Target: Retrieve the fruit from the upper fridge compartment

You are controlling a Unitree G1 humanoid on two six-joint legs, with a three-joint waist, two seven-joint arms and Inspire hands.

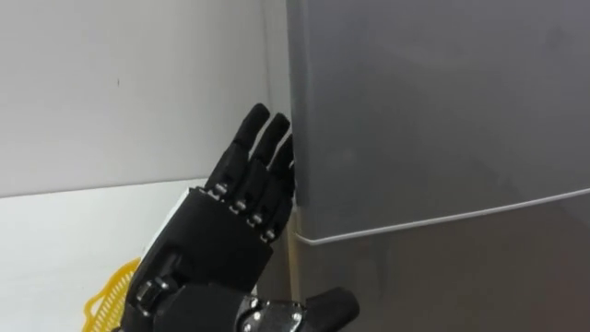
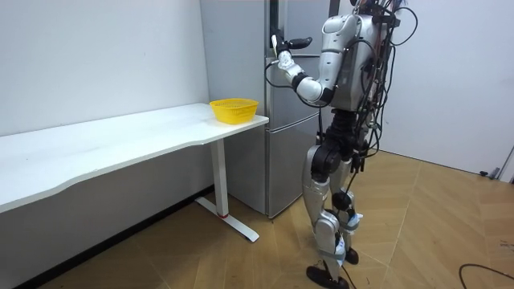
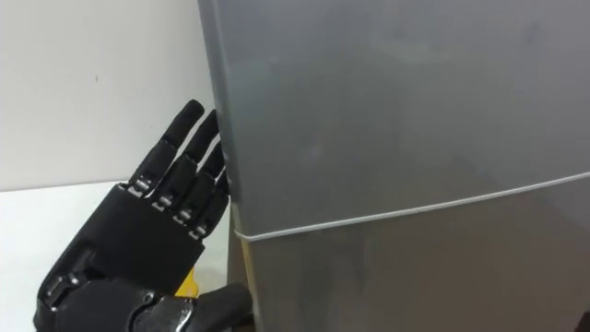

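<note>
A tall grey fridge (image 1: 433,101) fills the eye view from twelve round to five o'clock, its upper door only slightly ajar, so whatever is to be fetched sits hidden inside. The robot's left hand (image 1: 221,231) rises from seven o'clock, fingers (image 1: 263,138) straight and close together, tips against the door's left edge, thumb stuck out low. The door looks smooth, rigid and slippery, with no handle showing. It will probably swing heavily. The best hold seems that left edge, just above the pale seam (image 1: 442,221), fingers hooked behind it. A yellow basket (image 1: 111,295) sits at eight o'clock on a white table (image 1: 64,231).
</note>
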